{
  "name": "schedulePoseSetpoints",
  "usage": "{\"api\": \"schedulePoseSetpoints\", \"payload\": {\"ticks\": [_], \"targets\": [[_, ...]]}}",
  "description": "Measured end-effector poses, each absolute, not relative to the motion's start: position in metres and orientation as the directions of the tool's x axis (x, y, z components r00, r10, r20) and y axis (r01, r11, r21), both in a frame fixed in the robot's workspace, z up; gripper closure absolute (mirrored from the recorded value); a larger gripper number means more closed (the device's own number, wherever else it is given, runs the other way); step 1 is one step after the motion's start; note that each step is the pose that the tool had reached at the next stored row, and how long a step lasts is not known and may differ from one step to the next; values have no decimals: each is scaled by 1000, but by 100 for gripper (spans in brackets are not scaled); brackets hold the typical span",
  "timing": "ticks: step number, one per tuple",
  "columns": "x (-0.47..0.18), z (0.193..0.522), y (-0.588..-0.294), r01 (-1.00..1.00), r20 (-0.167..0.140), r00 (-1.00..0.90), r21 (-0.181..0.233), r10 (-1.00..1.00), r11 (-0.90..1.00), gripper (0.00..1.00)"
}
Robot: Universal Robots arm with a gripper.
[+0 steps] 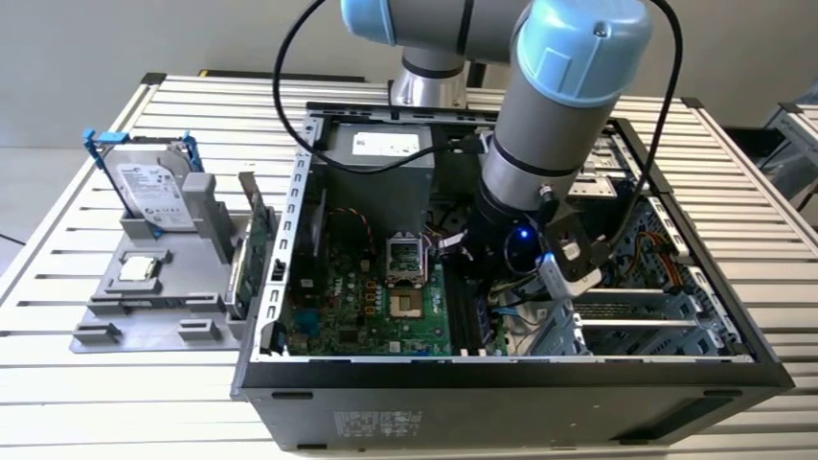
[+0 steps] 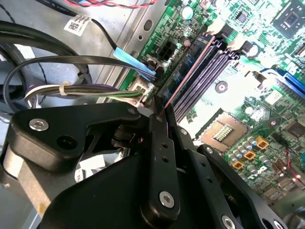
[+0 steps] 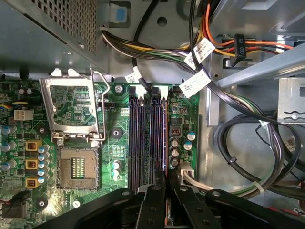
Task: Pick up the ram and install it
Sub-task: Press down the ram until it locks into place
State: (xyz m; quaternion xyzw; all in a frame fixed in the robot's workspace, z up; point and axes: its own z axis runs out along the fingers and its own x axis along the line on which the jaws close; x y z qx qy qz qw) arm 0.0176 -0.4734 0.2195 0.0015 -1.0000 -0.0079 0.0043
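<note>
My gripper (image 1: 492, 287) reaches down into the open computer case (image 1: 511, 369), right over the motherboard's memory slots (image 3: 145, 138). In the second wrist view the black fingers (image 2: 162, 143) are pressed together on the ram (image 2: 188, 71). It shows edge-on as a thin reddish-brown line running from the fingertips along the dark slots (image 2: 205, 71). In the first wrist view the gripper (image 3: 167, 191) sits at the near end of the slots, and the ram's edge (image 3: 167, 179) lines up with the slot beside the capacitors. Whether the stick is seated in the slot cannot be told.
Bundled cables (image 3: 248, 143) crowd the case wall next to the slots. An open CPU socket (image 3: 76, 138) lies on the other side. Outside the case, a grey fixture (image 1: 153, 297) holds a silver hard drive (image 1: 153, 192) with blue rails and an upright green card (image 1: 256, 240).
</note>
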Motion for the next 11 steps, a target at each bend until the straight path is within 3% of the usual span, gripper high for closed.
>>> {"api": "schedulePoseSetpoints", "payload": {"ticks": [11], "targets": [[16, 223, -473, -2, 9, -1000, 13, -2, 1000, 100]]}}
